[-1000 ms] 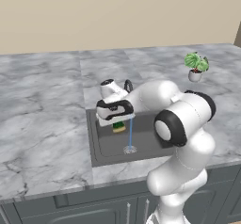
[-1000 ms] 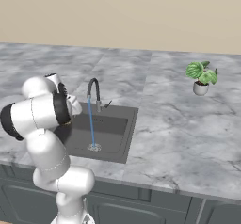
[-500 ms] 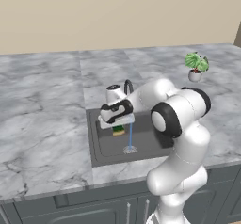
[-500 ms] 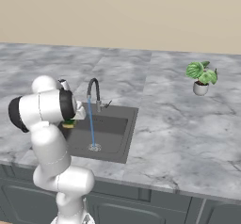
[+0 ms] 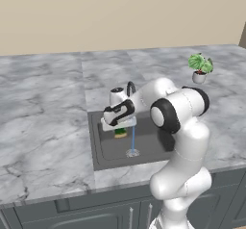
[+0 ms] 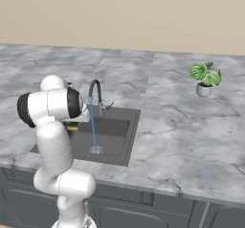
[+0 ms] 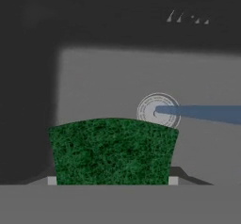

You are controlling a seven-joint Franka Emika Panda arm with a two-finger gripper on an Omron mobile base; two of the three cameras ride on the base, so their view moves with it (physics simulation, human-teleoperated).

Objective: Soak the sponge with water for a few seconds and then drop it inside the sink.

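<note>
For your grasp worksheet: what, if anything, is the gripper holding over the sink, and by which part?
The gripper holds the sponge, pinched at its two opposite side edges; the dark green face shows in the hand view. It hangs above the sink, beside the water.

Green-topped sponge (image 7: 112,150) hangs over dark sink (image 5: 158,148), beside water (image 5: 133,139)

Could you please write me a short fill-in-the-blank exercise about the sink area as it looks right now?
1. The claw is shut on the flat dark green and yellow ____.
2. The thin light-blue water stream lands on the round silvery ____ of the dark grey square sink.
3. The held block hangs ____ the stream, not in it.
4. The leafy green potted ____ stands on the grey marble counter.

Missing words: sponge; drain; beside; plant
</note>
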